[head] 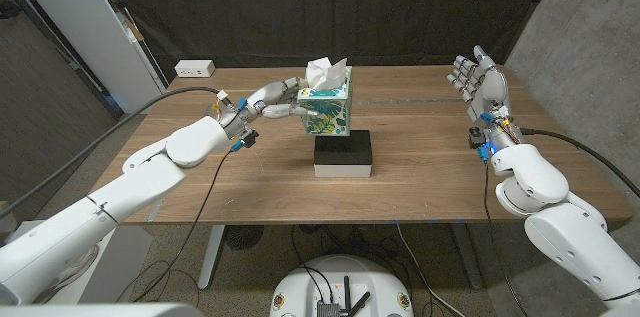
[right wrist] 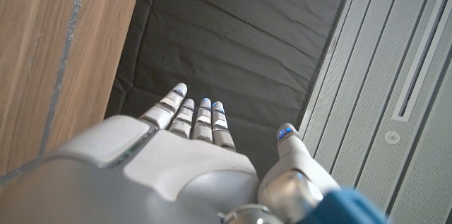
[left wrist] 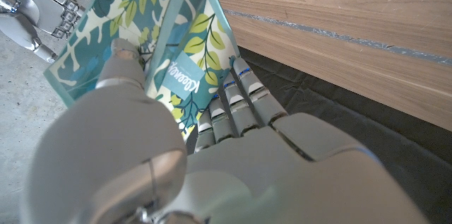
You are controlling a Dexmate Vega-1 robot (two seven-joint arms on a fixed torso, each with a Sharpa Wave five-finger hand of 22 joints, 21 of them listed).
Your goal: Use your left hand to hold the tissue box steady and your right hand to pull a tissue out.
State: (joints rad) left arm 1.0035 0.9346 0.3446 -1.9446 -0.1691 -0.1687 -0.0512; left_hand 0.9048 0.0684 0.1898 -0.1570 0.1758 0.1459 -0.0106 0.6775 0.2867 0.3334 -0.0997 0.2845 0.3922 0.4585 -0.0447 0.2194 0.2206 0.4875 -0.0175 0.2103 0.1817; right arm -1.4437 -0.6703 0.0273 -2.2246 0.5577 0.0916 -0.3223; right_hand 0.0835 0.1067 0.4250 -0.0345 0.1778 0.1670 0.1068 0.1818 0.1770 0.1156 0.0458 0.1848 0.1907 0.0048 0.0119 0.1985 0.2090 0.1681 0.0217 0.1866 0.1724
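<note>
We see the left hand (head: 268, 99) gripping the tissue box (head: 327, 104), which is held up above a black block (head: 343, 153) mid-table. The right hand (head: 478, 80) is open, empty, well apart. Risk imo: box tips off the block if the tissue (head: 324, 69) gets yanked sideways w/ a weak hold.

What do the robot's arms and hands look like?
The arms are smooth, white and rounded, each with a black cable running along it. The left hand and right hand are silver-grey metal with jointed fingers that have small blue marks near the tips. The right wrist has a blue part.
</note>
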